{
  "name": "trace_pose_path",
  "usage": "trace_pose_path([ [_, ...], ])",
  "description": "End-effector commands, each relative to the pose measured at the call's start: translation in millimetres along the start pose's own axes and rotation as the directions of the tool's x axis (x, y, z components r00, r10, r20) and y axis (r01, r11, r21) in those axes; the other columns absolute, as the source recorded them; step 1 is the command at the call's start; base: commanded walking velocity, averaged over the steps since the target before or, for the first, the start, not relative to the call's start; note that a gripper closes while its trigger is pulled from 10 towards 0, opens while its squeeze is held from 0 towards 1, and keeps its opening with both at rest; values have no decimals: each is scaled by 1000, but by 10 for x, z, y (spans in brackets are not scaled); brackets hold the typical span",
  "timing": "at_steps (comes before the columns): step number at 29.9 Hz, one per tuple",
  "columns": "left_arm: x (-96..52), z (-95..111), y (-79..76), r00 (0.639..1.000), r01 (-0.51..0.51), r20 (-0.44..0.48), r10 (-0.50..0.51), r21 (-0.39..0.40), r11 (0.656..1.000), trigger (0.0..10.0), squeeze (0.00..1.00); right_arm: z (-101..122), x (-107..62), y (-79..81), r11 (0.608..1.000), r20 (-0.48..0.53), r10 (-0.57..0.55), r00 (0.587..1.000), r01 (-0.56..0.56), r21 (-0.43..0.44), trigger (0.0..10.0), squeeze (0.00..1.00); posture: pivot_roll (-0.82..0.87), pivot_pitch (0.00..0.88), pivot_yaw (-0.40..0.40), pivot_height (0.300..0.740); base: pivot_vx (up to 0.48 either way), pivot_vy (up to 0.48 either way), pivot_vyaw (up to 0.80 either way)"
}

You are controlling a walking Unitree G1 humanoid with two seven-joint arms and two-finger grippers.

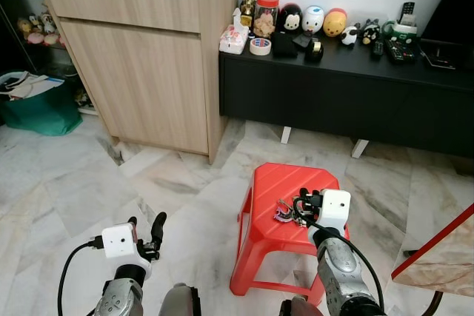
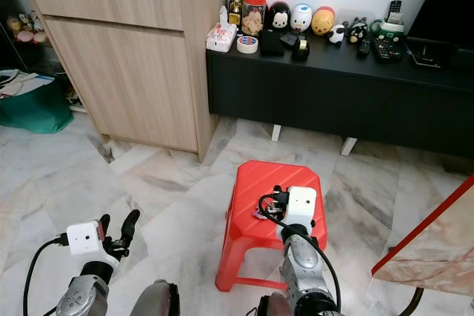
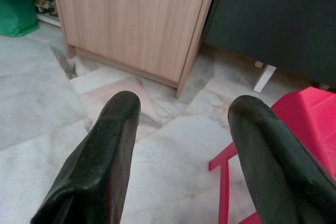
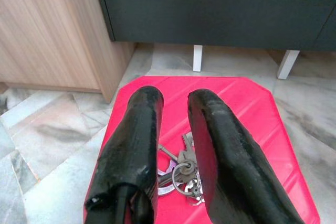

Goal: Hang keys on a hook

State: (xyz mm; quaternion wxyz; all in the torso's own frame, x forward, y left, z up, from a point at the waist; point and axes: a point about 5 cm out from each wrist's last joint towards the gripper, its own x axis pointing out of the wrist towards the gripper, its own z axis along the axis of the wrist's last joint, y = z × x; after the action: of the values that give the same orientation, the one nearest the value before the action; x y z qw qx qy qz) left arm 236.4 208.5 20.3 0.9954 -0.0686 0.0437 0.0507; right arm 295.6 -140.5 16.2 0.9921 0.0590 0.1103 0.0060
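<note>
The right gripper (image 4: 173,103) hangs just over the keys (image 4: 178,174), its two fingers a little apart with the bunch showing in the gap between them — nothing clamped. The keys lie on the red stool (image 1: 278,183), on its near half. Off to the left the left gripper (image 3: 184,114) hovers over the marble floor (image 1: 81,183), fingers spread wide — beyond it stands a wooden cabinet (image 1: 148,72).

Bright, even daylight; sharp frames
</note>
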Motion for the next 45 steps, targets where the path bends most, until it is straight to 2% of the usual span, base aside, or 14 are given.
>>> trace_pose_path([
  [1,22,32,-20,1000,1,10,-1,-12,1000,10000,0,-25,6,-12,1000,-30,-11,1000,11,5,10000,0,101,67,-49,641,0,0,0],
  [5,21,33,-18,1000,0,8,0,-12,1000,10000,0,-29,3,-2,1000,-29,-2,1000,2,5,10000,0,101,67,-49,621,0,0,0],
  [6,21,33,-17,1000,-3,9,3,-12,1000,10000,0,-16,-7,1,1000,-5,4,1000,-4,13,10000,0,101,67,-49,621,0,0,0],
  [20,23,36,-10,1000,-4,5,4,-10,1000,10000,0,-39,-9,13,1000,-23,11,1000,-10,6,10000,0,104,71,-48,621,0,0,0],
  [24,31,33,-6,1000,-10,-1,10,-9,1000,10000,0,-88,-19,30,1000,-59,25,998,-26,-15,10000,0,103,76,-46,621,0,0,0],
  [31,51,49,-4,1000,-7,2,7,-10,1000,10000,0,-82,-26,73,996,-47,63,997,-66,-57,10000,0,103,78,-45,621,0,0,84],
  [35,52,51,-5,1000,-6,3,6,-9,1000,10000,0,-109,-34,66,997,-64,58,996,-61,-50,10000,0,103,78,-45,621,0,0,597],
  [45,62,43,-18,1000,-2,-2,2,-10,1000,10000,0,-147,-51,48,998,-82,52,995,-55,-43,10000,0,103,78,-45,621,0,0,0],
])
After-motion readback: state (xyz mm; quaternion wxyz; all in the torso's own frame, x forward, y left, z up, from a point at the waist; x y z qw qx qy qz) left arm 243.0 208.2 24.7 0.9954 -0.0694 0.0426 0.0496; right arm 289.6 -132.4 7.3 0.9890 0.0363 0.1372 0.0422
